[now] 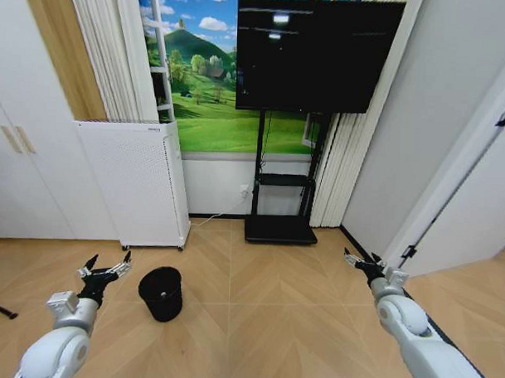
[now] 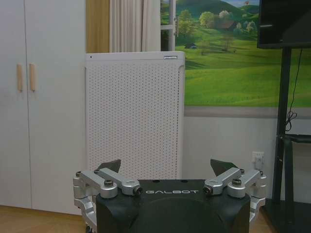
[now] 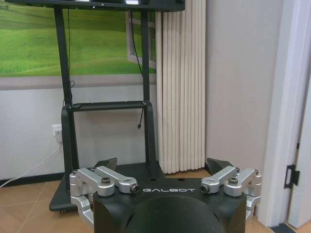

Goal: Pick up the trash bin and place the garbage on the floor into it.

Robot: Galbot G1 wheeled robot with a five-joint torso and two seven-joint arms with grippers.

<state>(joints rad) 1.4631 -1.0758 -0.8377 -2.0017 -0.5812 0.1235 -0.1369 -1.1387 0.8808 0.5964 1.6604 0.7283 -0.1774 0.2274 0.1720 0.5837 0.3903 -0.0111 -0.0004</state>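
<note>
Black trash bin [image 1: 161,293] upright on wood floor [image 1: 265,305] — just beside left gripper [image 1: 106,269], fingers spread — right gripper [image 1: 359,262] open, well apart.

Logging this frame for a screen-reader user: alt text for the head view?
A black trash bin stands upright on the wood floor, just right of the open left pincer. The right pincer is raised at far right, open and empty.

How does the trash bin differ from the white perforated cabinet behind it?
The trash bin is black, round and low; the white perforated cabinet is boxy and far taller. The bin stands out on the open wood floor, close beside the open left gripper, while the cabinet stands back against the wall. The bin is open-topped; the cabinet has a closed flat top. Both stand upright on the floor.
</note>
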